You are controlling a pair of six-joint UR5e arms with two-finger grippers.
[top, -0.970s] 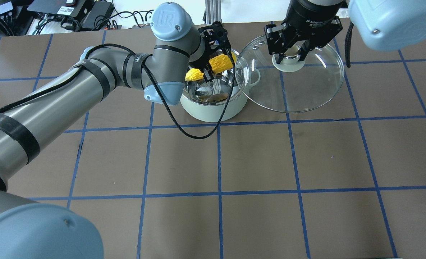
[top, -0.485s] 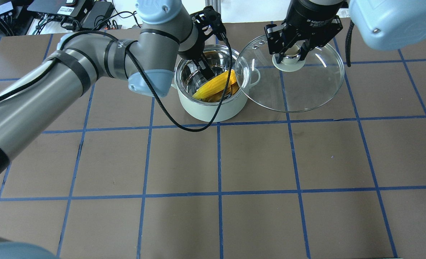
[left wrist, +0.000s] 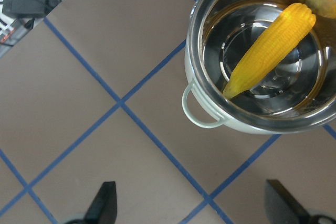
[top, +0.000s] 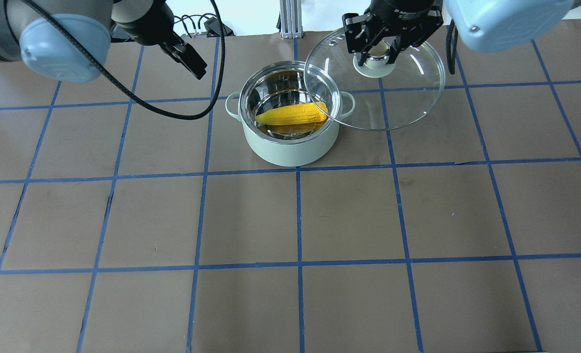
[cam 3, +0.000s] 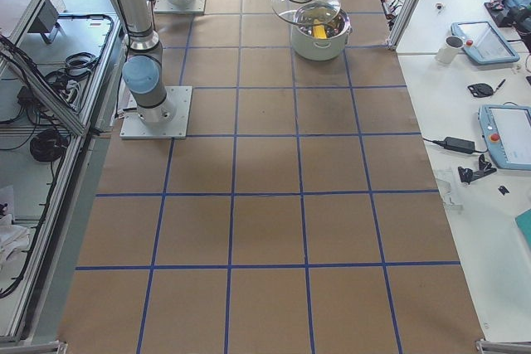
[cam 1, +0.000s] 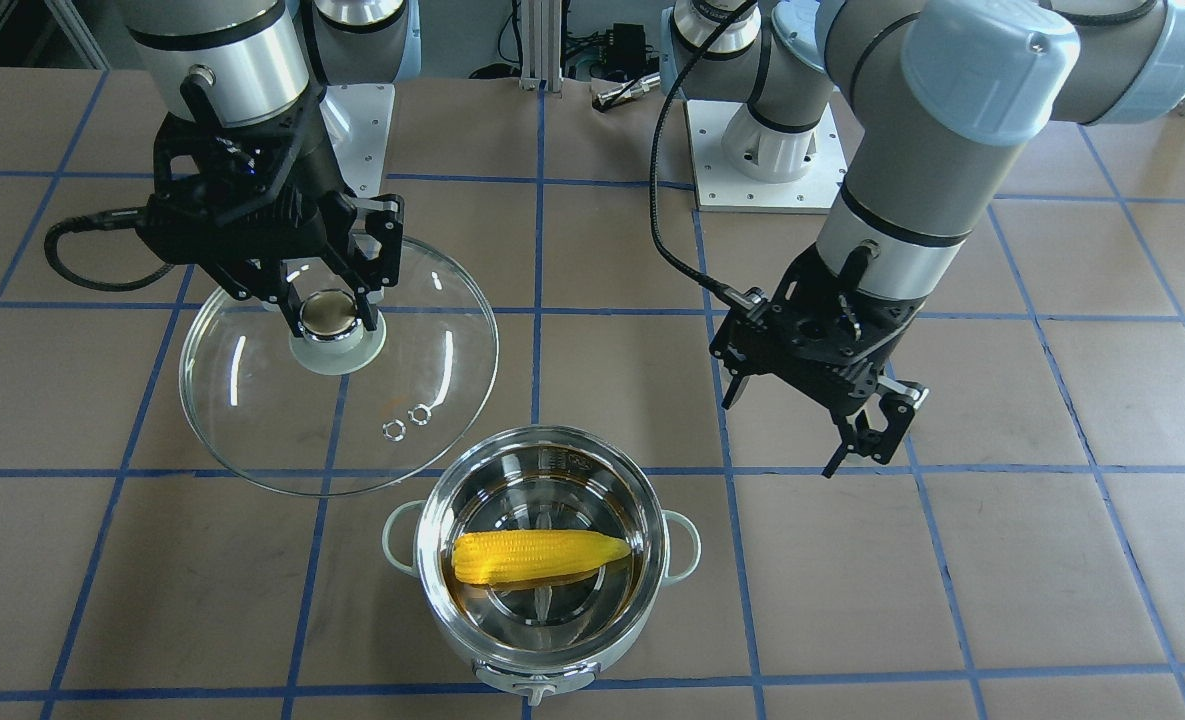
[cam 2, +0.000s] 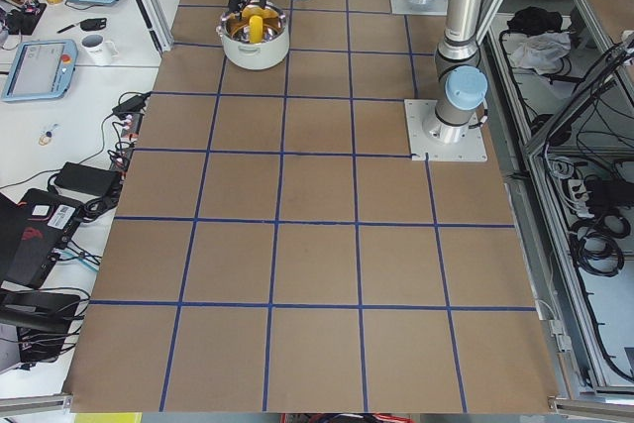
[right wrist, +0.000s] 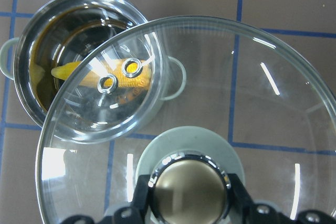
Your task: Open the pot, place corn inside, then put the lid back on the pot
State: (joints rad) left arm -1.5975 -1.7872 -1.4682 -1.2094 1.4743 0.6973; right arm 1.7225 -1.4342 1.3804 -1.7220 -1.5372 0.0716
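The mint-green pot [top: 290,152] stands open at the table's far middle; it also shows in the front view [cam 1: 537,433]. The yellow corn [top: 292,113] lies across its steel bottom, as the front view [cam 1: 537,556] and the left wrist view [left wrist: 270,48] show. My left gripper [top: 194,63] is open and empty, raised to the left of the pot [left wrist: 210,124]; it also shows in the front view [cam 1: 782,435]. My right gripper [top: 376,56] is shut on the knob of the glass lid [top: 403,98]. It holds the lid in the air, its edge overlapping the pot's right rim [right wrist: 262,103].
The left arm's black cable [top: 172,115] hangs in a loop left of the pot. The arms' base plates [cam 1: 762,150] sit at the robot's edge. Side tables hold tablets and a mug [cam 2: 94,47], [cam 3: 498,130]. Blue tape lines grid the brown table.
The left gripper let the corn go into the pot, then rose and drew back to the left. The right gripper moved the lid a little left, towards the pot.
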